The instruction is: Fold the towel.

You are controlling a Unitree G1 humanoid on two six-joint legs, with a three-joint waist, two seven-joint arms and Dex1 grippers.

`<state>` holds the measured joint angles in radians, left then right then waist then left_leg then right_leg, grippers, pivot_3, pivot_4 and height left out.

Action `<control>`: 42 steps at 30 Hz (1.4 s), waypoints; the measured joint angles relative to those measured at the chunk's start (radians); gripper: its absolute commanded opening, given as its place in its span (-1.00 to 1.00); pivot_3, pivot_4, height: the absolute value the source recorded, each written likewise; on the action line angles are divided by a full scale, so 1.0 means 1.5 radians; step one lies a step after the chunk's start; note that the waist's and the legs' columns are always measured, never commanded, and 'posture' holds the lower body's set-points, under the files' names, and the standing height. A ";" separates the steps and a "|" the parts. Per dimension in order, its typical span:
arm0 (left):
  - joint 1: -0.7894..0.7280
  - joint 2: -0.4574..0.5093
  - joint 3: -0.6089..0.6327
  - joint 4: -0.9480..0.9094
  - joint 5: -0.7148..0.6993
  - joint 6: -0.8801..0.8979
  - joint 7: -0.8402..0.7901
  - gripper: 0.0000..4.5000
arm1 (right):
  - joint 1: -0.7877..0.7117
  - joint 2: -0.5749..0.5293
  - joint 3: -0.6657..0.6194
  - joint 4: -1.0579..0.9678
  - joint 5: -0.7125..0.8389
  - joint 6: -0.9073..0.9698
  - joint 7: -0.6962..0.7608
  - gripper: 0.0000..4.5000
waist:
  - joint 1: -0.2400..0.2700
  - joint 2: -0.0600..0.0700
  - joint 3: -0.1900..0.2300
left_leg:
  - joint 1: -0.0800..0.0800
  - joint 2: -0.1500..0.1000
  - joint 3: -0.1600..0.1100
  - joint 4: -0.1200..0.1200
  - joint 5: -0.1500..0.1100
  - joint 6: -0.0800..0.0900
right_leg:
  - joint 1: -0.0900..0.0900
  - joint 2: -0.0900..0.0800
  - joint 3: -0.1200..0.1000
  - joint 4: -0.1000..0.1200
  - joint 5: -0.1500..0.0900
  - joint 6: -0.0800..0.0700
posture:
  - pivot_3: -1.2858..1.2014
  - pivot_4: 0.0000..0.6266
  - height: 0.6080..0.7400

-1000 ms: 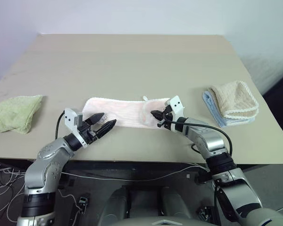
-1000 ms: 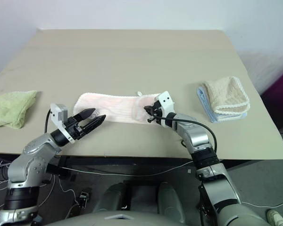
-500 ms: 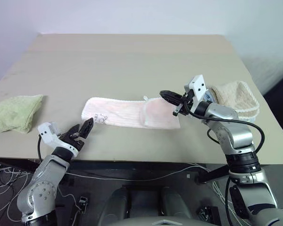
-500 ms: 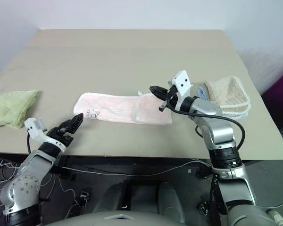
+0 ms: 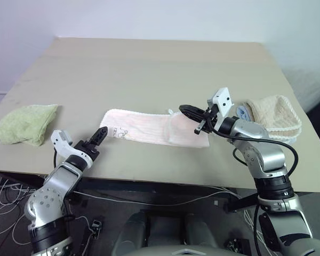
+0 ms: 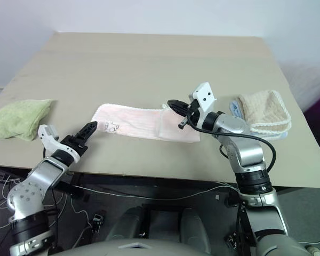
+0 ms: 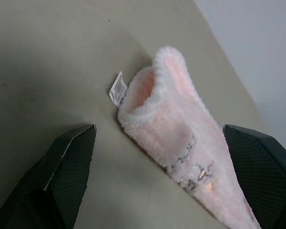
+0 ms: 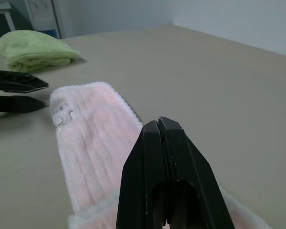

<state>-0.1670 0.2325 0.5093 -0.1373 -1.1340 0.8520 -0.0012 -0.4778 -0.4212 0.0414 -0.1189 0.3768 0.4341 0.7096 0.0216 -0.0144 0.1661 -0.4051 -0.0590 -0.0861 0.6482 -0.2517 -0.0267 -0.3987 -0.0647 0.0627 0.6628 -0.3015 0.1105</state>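
While flat on the desk (image 5: 149, 69), pink towel (image 5: 149, 128) lies folded lengthwise. Left of towel: green cloth (image 5: 24, 124). Right of towel: beige cloth (image 5: 272, 114) stacked over blue, mostly hidden. Left gripper (image 5: 100, 134) at towel's left end, jaws apart. Right gripper (image 5: 188, 111) above right end, jaws together, empty. White tag (image 7: 117, 89) unreadable.
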 measured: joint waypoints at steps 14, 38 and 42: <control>-0.114 -0.018 -0.024 0.120 0.022 0.030 0.001 0.16 | 0.051 0.001 0.008 -0.056 0.000 0.014 -0.012 -1.00 | 0.011 0.000 0.000 | -0.001 0.000 -0.001 0.000 0.000 0.000 | 0.000 0.000 -0.001 -0.001 0.000 0.000 | 0.03 -0.52 1.00; -0.153 0.111 0.021 0.185 0.058 -0.051 -0.118 -0.99 | 0.126 -0.071 -0.018 -0.081 -0.007 0.012 0.001 -1.00 | -0.020 -0.002 0.001 | -0.002 0.001 0.000 -0.002 0.000 -0.001 | -0.003 0.000 0.000 -0.001 0.000 0.000 | 0.03 -0.52 1.00; -0.153 0.153 -0.005 0.182 0.092 -0.051 -0.173 -0.99 | 0.126 -0.077 -0.034 -0.073 -0.009 0.005 0.001 -1.00 | -0.022 -0.002 0.001 | -0.002 0.001 0.000 -0.002 0.000 -0.001 | -0.003 0.000 0.000 -0.001 0.000 0.000 | 0.03 -0.52 1.00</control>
<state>-0.3971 0.4620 0.5017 0.1358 -0.9959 0.7753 -0.2613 -0.2886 -0.5371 -0.0090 -0.2280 0.3631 0.4423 0.7108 -0.0110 -0.0173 0.1683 -0.4079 -0.0569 -0.0866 0.6453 -0.2513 -0.0275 -0.4032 -0.0641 0.0625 0.6619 -0.3015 0.1104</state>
